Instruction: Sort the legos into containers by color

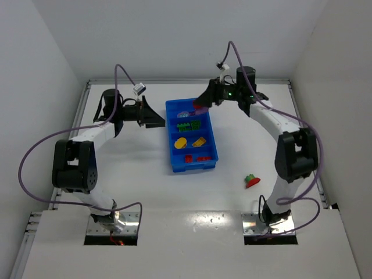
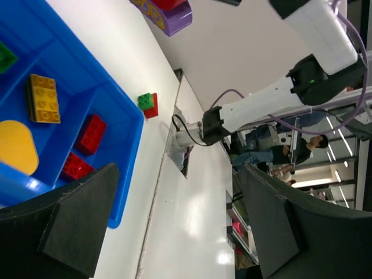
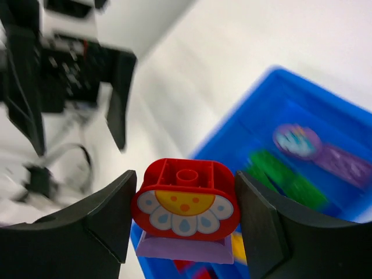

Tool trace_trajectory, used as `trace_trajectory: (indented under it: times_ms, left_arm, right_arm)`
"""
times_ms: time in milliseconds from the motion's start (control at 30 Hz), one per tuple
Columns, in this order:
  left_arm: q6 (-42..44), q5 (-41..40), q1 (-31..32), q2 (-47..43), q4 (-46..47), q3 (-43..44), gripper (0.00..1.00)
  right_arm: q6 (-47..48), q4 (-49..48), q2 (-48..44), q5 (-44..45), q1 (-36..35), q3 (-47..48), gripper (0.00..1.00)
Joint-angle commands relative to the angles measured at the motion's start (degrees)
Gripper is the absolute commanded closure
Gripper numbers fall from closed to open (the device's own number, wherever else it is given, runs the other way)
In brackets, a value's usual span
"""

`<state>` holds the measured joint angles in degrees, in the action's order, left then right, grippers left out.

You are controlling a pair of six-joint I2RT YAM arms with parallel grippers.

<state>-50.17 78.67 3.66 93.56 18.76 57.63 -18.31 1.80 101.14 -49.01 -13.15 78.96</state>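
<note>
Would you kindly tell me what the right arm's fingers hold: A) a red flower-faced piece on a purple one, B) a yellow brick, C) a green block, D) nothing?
A: the right fingers press on either side of a red flower-faced piece with a purple piece under it.

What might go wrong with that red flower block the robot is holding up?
1. The red flower block is stuck on a purple block in the right jaws. Dropped together, two colours would land in one compartment of the blue tray.
2. The green-and-red pair on the table looks joined too, so it may cause the same mix-up.
</note>
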Motion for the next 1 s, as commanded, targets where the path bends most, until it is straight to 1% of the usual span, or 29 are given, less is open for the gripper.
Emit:
trace_trajectory:
  times_ms: [0, 33, 67, 100, 133, 167, 200, 233, 267, 300, 333, 367, 400, 433, 500, 533, 633, 700, 833, 867, 967]
  left_arm:
    - [-0.46, 2.89, -4.00, -1.88, 2.61, 1.61, 0.09]
    - [2.24, 2.11, -6.27, -2.58, 1.20, 1.61, 0.10]
    - [4.36, 0.62, -7.43, -4.33, -2.99, 1.61, 0.10]
    - [7.25, -0.61, -8.57, -5.22, -6.51, 3.09, 0.13]
    - [16.94, -2.02, -10.41, -6.19, -18.21, 4.32, 0.14]
    - [23.13, -6.21, -11.04, -6.98, -25.02, 6.08, 0.15]
    - [28.93, -9.56, -11.04, -8.55, -31.27, 9.66, 0.15]
    - [38.39, -20.29, -11.04, -9.61, -41.16, 11.18, 0.17]
    - [41.09, -25.71, -11.04, -10.84, -43.18, 12.06, 0.17]
    - [41.73, -30.55, -10.52, -14.42, -43.20, 10.77, 0.17]
    - [41.74, -34.60, -10.52, -16.46, -43.20, 9.54, 0.17]
    - [41.74, -38.90, -10.52, -18.57, -40.07, 8.04, 0.15]
    - [41.21, -40.51, -10.52, -22.24, -39.08, 5.59, 0.15]
    - [40.42, -41.49, -10.52, -23.85, -37.94, 4.26, 0.13]
    - [40.42, -42.81, -9.82, -25.87, -36.17, 2.24, 0.13]
    - [39.89, -42.81, -9.81, -26.40, -36.17, 1.62, 0.13]
    - [39.27, -39.31, -9.81, -26.41, -36.17, 1.00, 0.13]
    - [38.66, -34.93, -9.81, -24.84, -36.17, 1.61, 0.13]
    - [38.13, -31.04, -9.81, -22.64, -36.17, 2.75, 0.13]
    - [38.13, -30.34, -10.94, -21.93, -36.17, 2.75, 0.13]
    - [37.43, -28.22, -11.48, -21.93, -35.46, 2.76, 0.13]
  right_arm:
    - [-25.44, -21.99, 7.38, -3.98, -3.72, 6.81, 0.95]
    - [-28.77, -22.02, 8.88, -3.29, -5.21, 10.13, 0.95]
    - [-30.63, -22.71, 12.20, -2.24, -5.92, 11.90, 0.95]
    - [-32.48, -22.72, 13.71, -1.62, -6.45, 13.40, 0.96]
    - [-34.58, -22.03, 15.12, -0.83, -7.67, 16.37, 0.96]
    - [-34.60, -20.19, 16.35, 1.79, -8.38, 18.14, 0.99]
    - [-34.60, -17.21, 18.63, 2.86, -9.17, 19.64, 1.00]
    - [-35.21, -15.97, 19.70, 5.57, -10.57, 22.61, 1.00]
    - [-35.22, -14.04, 20.66, 7.77, -11.45, 24.30, 1.00]
    - [-35.22, -10.37, 22.33, 9.71, -13.12, 27.27, 1.00]
    - [-35.22, -8.85, 23.13, 13.21, -14.00, 28.78, 1.00]
    - [-35.22, -7.09, 23.92, 14.98, -14.88, 30.36, 1.00]
    - [-35.22, -4.47, 25.32, 16.83, -16.63, 33.25, 1.00]
    - [-35.83, -3.92, 26.03, 19.11, -17.60, 34.41, 1.00]
    - [-35.84, -1.73, 27.61, 21.49, -19.36, 39.05, 1.00]
    - [-35.84, -0.85, 28.40, 22.98, -21.03, 40.38, 1.00]
    - [-35.84, 0.83, 31.39, 25.97, -23.75, 44.43, 1.00]
    - [-36.45, 0.22, 32.45, 25.99, -24.29, 45.05, 1.00]
    - [-38.99, -3.64, 33.68, 23.79, -26.57, 45.06, 1.00]
    - [-39.52, -4.43, 33.68, 23.79, -27.19, 45.06, 1.00]
    - [-39.53, -5.05, 34.21, 23.26, -27.72, 45.06, 1.00]
